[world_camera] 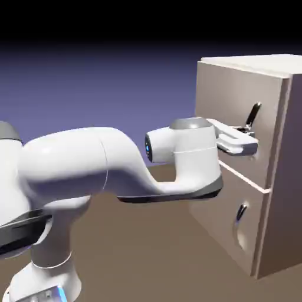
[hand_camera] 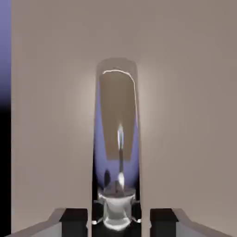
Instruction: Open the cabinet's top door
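Exterior view: cabinet seen at exterior view's right, top door set above shorter door; both closed. Arm extended toward top door; gripper brought to lower part of long curved handle.

Hand view: handle seen upright against door panel, surroundings mirrored in its metal. Handle's near end framed between fingertips; gripper open, jaws set wider than handle.
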### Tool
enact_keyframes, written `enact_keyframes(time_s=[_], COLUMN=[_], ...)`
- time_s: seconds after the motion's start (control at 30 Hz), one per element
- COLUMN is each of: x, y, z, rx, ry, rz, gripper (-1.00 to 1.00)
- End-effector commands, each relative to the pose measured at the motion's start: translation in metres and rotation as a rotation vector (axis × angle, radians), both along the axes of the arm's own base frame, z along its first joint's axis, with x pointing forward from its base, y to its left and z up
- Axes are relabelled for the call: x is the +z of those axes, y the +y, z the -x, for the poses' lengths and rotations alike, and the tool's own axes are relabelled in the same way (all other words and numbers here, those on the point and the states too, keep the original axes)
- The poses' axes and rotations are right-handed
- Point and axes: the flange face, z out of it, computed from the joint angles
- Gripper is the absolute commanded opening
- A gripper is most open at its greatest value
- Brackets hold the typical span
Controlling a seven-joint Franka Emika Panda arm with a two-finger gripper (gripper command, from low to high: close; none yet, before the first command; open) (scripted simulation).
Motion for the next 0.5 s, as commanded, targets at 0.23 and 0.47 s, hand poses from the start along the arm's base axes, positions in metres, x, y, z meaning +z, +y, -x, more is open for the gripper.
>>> enact_keyframes(time_s=[0.23,0.47], x=[0.0,0.0], y=[0.019,0.053], z=[0.034,0.08], rx=[-0.106,-0.261], ry=[0.0,0.0], rz=[0.002,0.002], gripper=[-1.0,-1.0])
